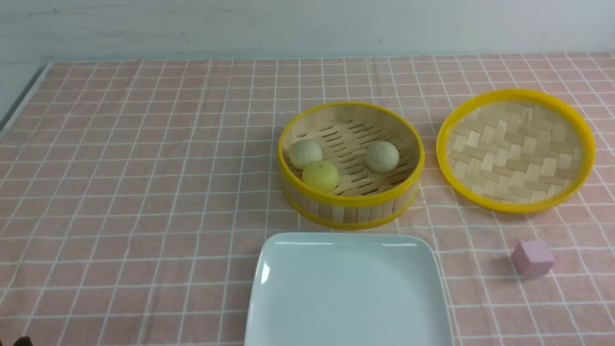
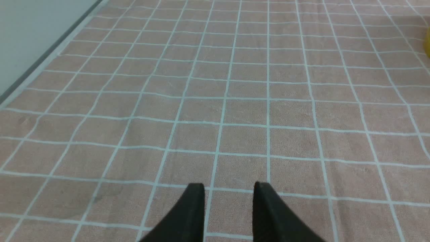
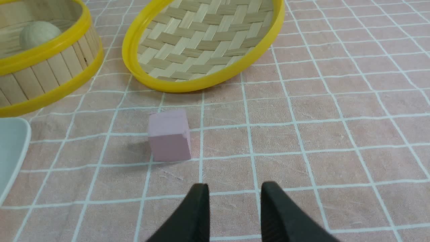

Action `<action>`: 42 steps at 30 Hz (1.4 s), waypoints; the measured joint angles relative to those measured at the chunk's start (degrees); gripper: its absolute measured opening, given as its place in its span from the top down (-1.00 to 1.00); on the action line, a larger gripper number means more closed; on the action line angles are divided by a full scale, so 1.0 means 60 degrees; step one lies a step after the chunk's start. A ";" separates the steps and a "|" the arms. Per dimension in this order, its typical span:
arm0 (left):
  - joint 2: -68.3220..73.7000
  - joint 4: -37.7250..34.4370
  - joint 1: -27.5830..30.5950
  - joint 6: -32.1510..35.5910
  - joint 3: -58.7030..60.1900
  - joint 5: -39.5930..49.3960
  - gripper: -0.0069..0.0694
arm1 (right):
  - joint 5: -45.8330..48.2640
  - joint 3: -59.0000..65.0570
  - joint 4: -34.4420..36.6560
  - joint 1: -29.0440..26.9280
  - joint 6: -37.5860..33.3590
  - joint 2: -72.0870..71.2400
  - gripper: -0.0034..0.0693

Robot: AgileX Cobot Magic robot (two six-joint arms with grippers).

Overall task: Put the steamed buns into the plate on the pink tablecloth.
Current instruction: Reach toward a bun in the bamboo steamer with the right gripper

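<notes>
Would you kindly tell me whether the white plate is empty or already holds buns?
Empty. The plate shows only bare glossy surface; all three steamed buns sit inside the bamboo steamer basket.

No writing, label, brand, number or sign can be read in any view. The pink tablecloth bears only its thin white grid. The plate is plain glossy white. Just beyond the plate, the bamboo steamer basket shows bare slats and a plain yellow rim. The woven bamboo lid to the right of the basket and the pink cube to the right of the plate are also unmarked.
</notes>
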 joint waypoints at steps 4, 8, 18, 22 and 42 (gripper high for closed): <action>0.0000 0.0000 0.0000 0.0000 0.0000 0.0000 0.19 | 0.0000 0.0000 0.0000 0.0000 0.0000 0.0000 0.25; 0.0000 0.0000 0.0000 0.0000 0.0000 0.0000 0.19 | 0.0000 0.0000 0.0000 0.0000 0.0000 0.0000 0.25; 0.0000 0.0000 0.0000 0.0000 0.0000 0.0000 0.19 | 0.0000 0.0000 0.0000 0.0000 0.0000 0.0000 0.25; 0.0000 0.0000 0.0000 0.0000 0.0000 0.0000 0.19 | 0.0000 0.0000 0.0000 0.0000 0.0000 0.0000 0.25; 0.0000 -0.0260 0.0000 -0.0220 0.0000 -0.0019 0.19 | -0.0010 0.0000 -0.0080 0.0000 0.0040 0.0000 0.25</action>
